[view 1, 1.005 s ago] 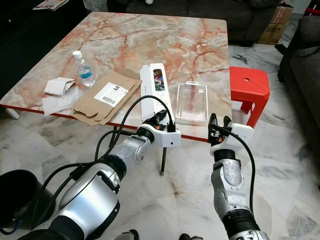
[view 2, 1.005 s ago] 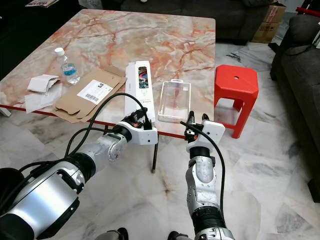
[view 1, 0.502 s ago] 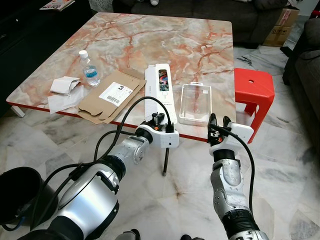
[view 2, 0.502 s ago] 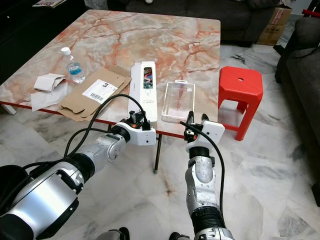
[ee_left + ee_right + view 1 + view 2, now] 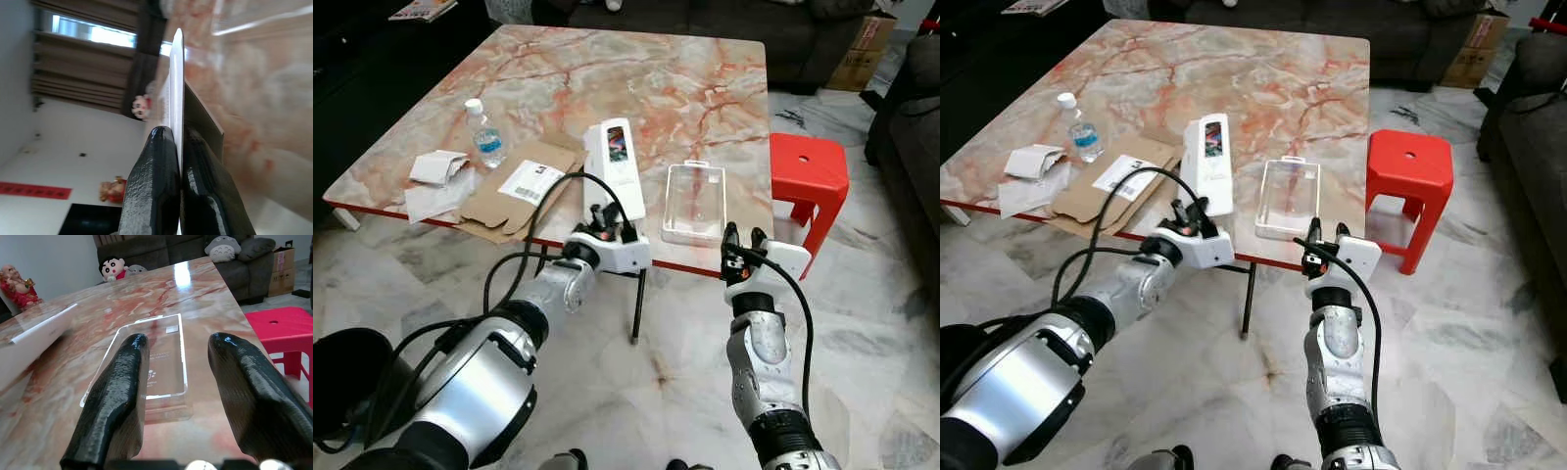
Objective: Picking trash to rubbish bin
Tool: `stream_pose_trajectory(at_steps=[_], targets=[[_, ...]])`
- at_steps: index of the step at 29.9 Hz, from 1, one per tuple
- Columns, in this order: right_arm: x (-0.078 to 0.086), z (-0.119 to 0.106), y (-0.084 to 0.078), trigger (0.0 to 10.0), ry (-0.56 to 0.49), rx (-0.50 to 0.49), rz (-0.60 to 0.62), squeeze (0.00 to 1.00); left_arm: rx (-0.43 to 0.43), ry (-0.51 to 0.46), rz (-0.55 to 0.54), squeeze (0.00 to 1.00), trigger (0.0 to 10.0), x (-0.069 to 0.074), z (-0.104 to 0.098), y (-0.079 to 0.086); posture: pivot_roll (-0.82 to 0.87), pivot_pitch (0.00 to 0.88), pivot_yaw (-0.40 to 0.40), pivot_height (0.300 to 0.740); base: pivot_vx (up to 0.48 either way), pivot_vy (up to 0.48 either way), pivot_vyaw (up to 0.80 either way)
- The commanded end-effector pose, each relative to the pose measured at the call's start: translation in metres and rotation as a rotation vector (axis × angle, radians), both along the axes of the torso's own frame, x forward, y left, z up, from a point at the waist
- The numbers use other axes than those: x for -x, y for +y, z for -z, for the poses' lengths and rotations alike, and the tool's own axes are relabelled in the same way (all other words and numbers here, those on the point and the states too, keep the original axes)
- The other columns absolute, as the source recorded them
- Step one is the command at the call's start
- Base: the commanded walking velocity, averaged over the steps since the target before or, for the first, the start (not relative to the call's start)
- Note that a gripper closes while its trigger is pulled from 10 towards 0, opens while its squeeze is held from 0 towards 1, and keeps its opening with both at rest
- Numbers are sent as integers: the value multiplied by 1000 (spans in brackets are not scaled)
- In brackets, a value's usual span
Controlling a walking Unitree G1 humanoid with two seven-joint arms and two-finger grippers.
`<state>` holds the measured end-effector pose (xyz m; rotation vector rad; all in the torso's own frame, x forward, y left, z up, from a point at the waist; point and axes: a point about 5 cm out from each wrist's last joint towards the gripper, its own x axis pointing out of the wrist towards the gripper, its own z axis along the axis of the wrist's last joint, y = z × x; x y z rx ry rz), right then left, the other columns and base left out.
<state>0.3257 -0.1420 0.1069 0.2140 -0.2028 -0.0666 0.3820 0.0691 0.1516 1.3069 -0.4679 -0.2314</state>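
**Left gripper clamped on a white box at the edge of a marble table**

Left eye view: A marble table (image 5: 636,78) with a red rim fills the upper part of the picture. The left gripper (image 5: 607,217) reaches to the table's near edge, its two black fingers pinched on the near end of a long white box (image 5: 613,166), which is tilted up off the table top. Just beside the box, toward the robot's left, lies a flattened brown cardboard sleeve (image 5: 514,188) with a white label. Farther left are crumpled white papers (image 5: 434,181) and a small upright water bottle (image 5: 485,135). To the right of the box lies a clear plastic tray (image 5: 694,203), flat on the table. The right gripper (image 5: 743,241) hangs just in front of the table edge, near the tray, fingers spread and holding nothing. A red stool (image 5: 808,176) stands on the floor beside the table. A dark round bin (image 5: 347,377) sits at the lower left corner.

Left wrist view: The fingers (image 5: 151,191) are closed tightly on the thin edge of the white box, seen edge-on.

Right wrist view: The two fingers (image 5: 122,396) stand wide apart, with the clear tray lying between them on the marble farther off.
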Motion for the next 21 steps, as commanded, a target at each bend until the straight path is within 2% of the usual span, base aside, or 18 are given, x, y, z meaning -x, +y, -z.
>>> stream_pose_trajectory(at_steps=[1, 7, 8, 14, 15, 16, 19, 21], targets=[[-2, -2, 3, 10000, -4, -7, -3, 0, 52, -76, 7, 0, 10000, -4, -18, -1, 95, 123, 10, 740, 0, 0, 0], [-3, -3, 3, 10000, -6, -7, -6, 0, 165, -147, 68, 0, 10000, -3, -35, -6, 102, 118, 9, 740, 0, 0, 0], [-4, -3, 4, 10000, -7, -8, -6, 0, 196, -175, 103, 0, 10000, -1, -40, -8, 102, 118, 9, 740, 0, 0, 0], [-4, -4, 3, 10000, -11, -8, -2, 0, 285, -290, 160, 0, 10000, 2, -63, -11, 103, 116, 9, 740, 0, 0, 0], [-4, -6, 1, 10000, -20, -5, 7, 0, 312, -314, 172, 0, 10000, 3, -69, -11, 104, 117, 10, 740, 0, 0, 0], [-5, -11, 0, 10000, -43, -4, 21, 0, 374, -348, 194, 0, 10000, 4, -80, -10, 104, 115, 10, 740, 0, 0, 0], [-6, -17, -2, 10000, -63, -6, 30, 0, 428, -370, 215, 0, 10000, 6, -88, -8, 104, 115, 10, 740, 0, 0, 0], [-8, -29, -3, 10000, -108, 4, 37, 0, 504, -409, 233, 0, 10000, 9, -98, -3, 99, 113, 11, 740, 0, 0, 0]])
